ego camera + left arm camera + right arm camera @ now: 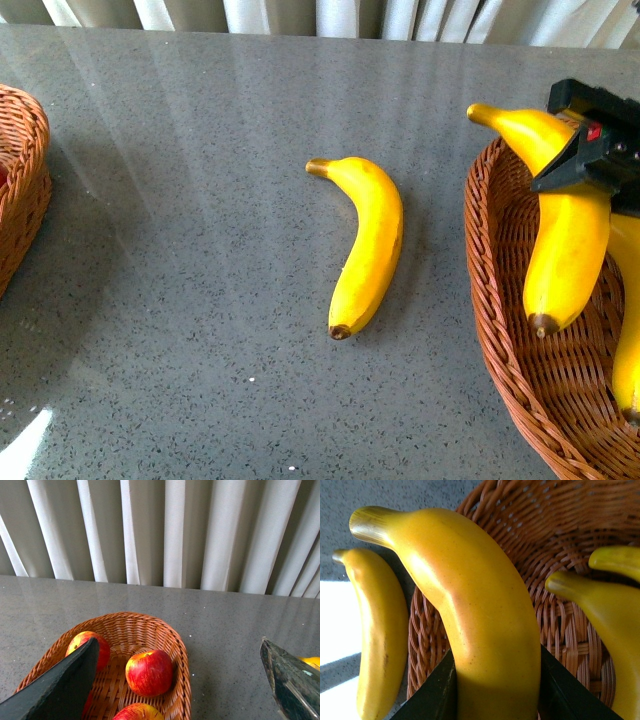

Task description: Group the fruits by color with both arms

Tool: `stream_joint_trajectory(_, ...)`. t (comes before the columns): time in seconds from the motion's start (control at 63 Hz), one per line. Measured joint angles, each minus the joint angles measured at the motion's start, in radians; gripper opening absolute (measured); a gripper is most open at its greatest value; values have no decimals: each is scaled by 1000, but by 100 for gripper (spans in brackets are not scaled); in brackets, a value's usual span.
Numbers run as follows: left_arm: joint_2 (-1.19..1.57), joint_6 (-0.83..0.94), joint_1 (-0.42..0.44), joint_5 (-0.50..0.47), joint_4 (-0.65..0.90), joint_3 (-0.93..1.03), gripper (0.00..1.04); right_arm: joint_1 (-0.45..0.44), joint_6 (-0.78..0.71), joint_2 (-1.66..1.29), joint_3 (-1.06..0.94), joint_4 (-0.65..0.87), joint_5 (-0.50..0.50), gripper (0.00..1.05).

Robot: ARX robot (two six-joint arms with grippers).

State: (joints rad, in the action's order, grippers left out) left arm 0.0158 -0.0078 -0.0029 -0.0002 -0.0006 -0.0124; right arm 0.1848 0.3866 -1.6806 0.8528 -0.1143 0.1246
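Note:
A yellow banana (368,245) lies alone on the grey table, mid-scene. My right gripper (578,168) is shut on a second banana (565,235) and holds it over the right wicker basket (500,330). In the right wrist view the jaws (495,690) clamp this banana (480,610) on both sides. Two more bananas (605,620) lie in that basket (560,525). My left gripper (178,642) is open and empty above the left basket (182,670), which holds at least four red apples (149,672). The left gripper is out of the front view.
The left basket (20,180) shows only at the front view's left edge. The table banana also shows in the right wrist view (380,635), beside the right basket. White curtains (165,530) hang behind the table's far edge.

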Motion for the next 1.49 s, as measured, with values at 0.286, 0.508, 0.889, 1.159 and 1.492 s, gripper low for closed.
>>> stream_joint_trajectory(0.286,0,0,0,0,0,0,96,2,10,-1,-41,-3,-83,31)
stream_joint_trajectory(0.508,0,0,0,0,0,0,96,-21,9,4,-59,-5,-89,37)
stream_joint_trajectory(0.889,0,0,0,0,0,0,96,7,2,66,-35,-49,-119,94)
stream_joint_trajectory(1.159,0,0,0,0,0,0,96,196,-1,-1,182,-135,-145,96)
stream_joint_trajectory(1.492,0,0,0,0,0,0,96,367,29,-298,520,-352,-213,96)
